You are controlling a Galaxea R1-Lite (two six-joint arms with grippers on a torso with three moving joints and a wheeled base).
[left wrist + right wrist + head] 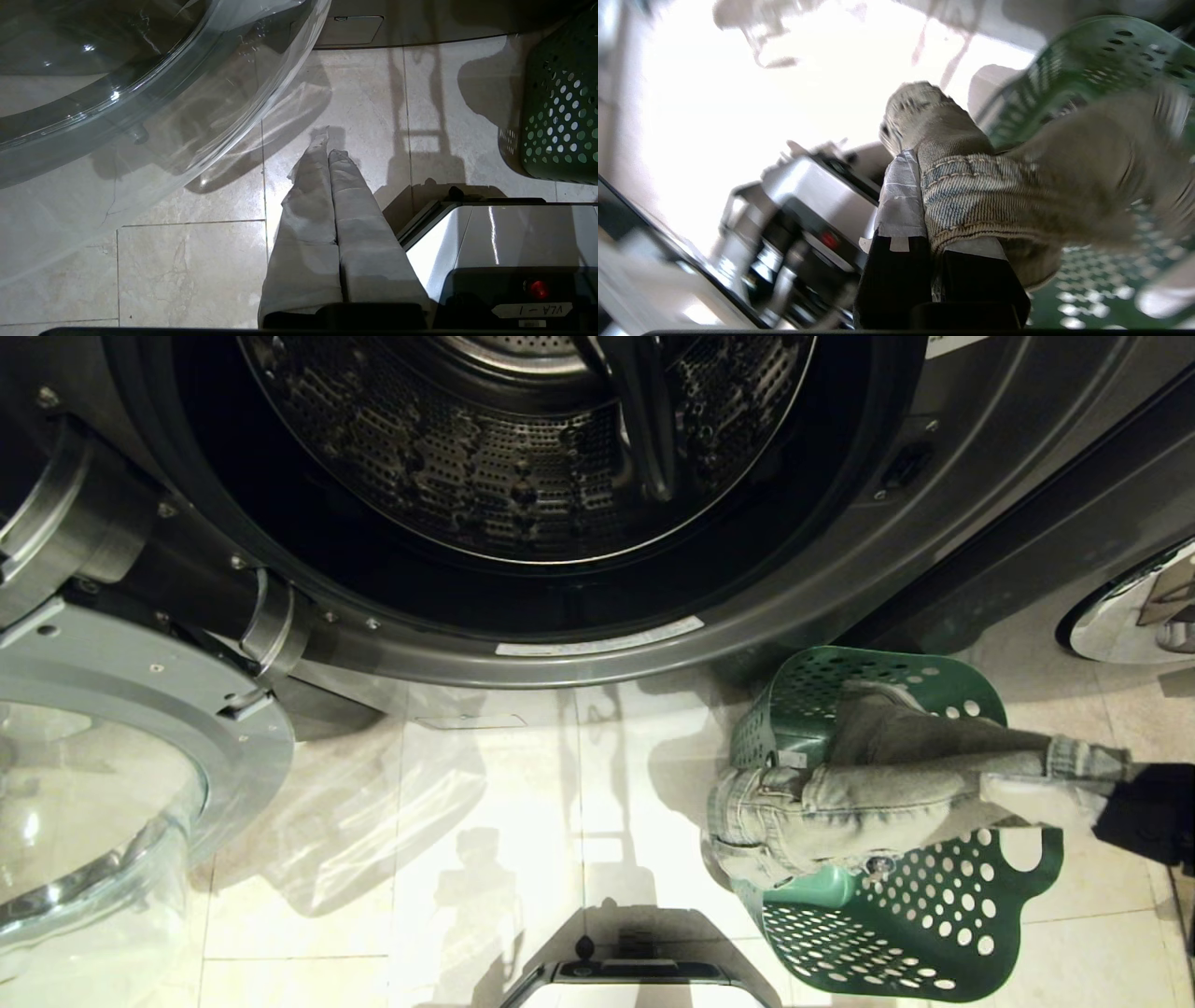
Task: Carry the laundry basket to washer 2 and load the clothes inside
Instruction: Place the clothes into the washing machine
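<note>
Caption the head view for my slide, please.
Right gripper lifts jeans from the green basket before the open washer.

My green plastic laundry basket (920, 924) is dotted with round holes. The faded grey-blue denim jeans (868, 793) show pale stitching. The washer's steel drum (523, 457) is perforated silver, its front dark grey. Cream tiles (373, 840).

The laundry basket (896, 915) sits on the floor (485, 859) to the right before the washer (523, 457), jeans (868, 793) draped over it, the open door (112, 784) to the left
</note>
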